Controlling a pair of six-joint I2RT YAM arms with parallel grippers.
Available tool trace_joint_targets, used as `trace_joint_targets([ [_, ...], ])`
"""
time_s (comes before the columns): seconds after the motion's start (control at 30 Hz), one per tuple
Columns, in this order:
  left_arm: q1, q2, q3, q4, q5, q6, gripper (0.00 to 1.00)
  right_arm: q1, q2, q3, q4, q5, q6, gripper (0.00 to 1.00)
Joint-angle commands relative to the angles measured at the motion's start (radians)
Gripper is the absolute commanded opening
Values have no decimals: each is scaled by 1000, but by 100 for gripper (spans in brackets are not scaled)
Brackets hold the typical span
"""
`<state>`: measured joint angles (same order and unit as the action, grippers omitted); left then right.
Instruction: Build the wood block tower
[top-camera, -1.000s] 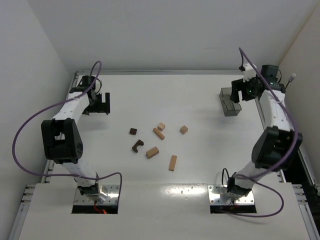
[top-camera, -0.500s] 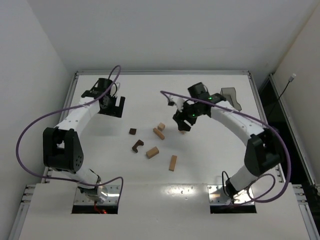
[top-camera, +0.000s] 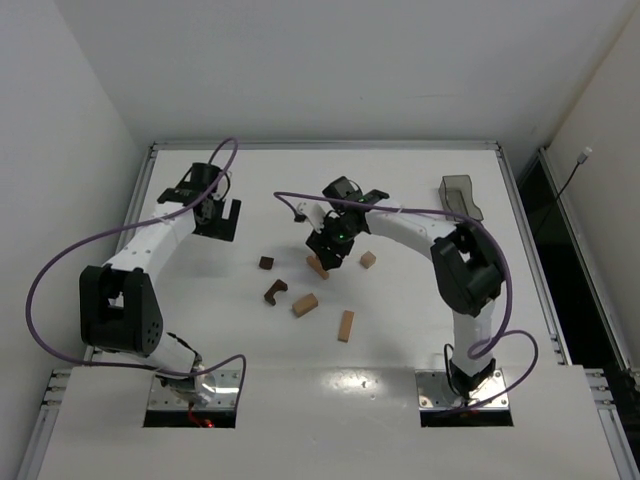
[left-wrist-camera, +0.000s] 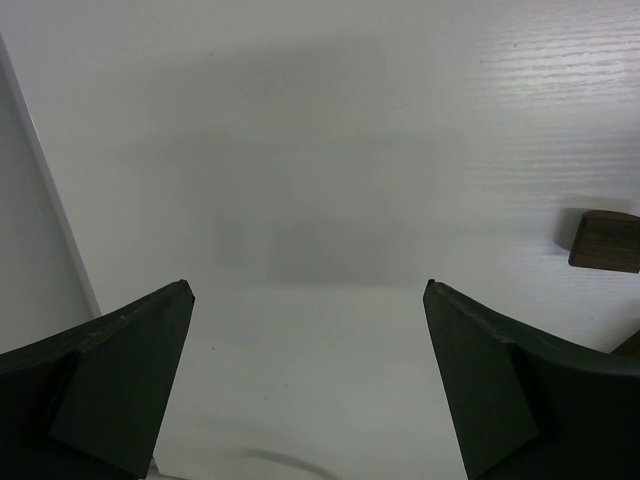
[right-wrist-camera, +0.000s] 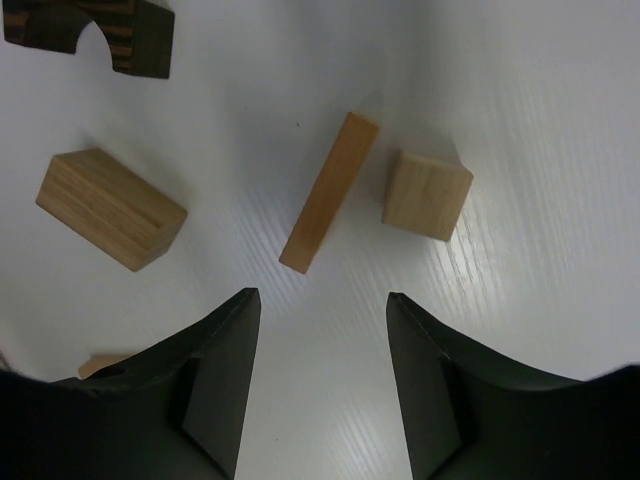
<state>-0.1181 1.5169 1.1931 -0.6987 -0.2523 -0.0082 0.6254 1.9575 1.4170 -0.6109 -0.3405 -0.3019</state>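
The wood blocks (top-camera: 305, 304) were scattered loose in the middle of the table (top-camera: 420, 330), well clear of every edge, with plenty of bare surface round them. Right gripper (right-wrist-camera: 318, 297) hung over the thin tan bar (right-wrist-camera: 330, 192) and tan cube (right-wrist-camera: 427, 194), jaws partly apart, nothing between them. Left gripper (left-wrist-camera: 308, 290) sat toward the far-left side, jaws wide apart and empty, with a dark cube (left-wrist-camera: 605, 241) nearby.

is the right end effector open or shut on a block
Open, empty: right end effector fingers stand apart over bare table; thin tan bar lies ahead, untouched.
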Motion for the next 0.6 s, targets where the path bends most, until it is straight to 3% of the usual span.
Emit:
trace_joint_targets([
  [0.0, 15, -35, -18, 19, -22, 7, 100, 31, 21, 89, 22, -6, 53, 48],
  [0.13, 15, -17, -18, 28, -22, 7, 100, 52, 30, 122, -1, -17, 64, 37],
  [0.27, 26, -8, -18, 28, -2, 7, 100, 63, 43, 131, -44, -8, 89, 17],
  [0.43, 35, -8, -18, 28, 7, -3, 100, 72, 43, 94, -35, 44, 167, 17],
  [0.57, 35, -8, -18, 38, 16, -12, 100, 82, 52, 85, -35, 115, 233, 27],
])
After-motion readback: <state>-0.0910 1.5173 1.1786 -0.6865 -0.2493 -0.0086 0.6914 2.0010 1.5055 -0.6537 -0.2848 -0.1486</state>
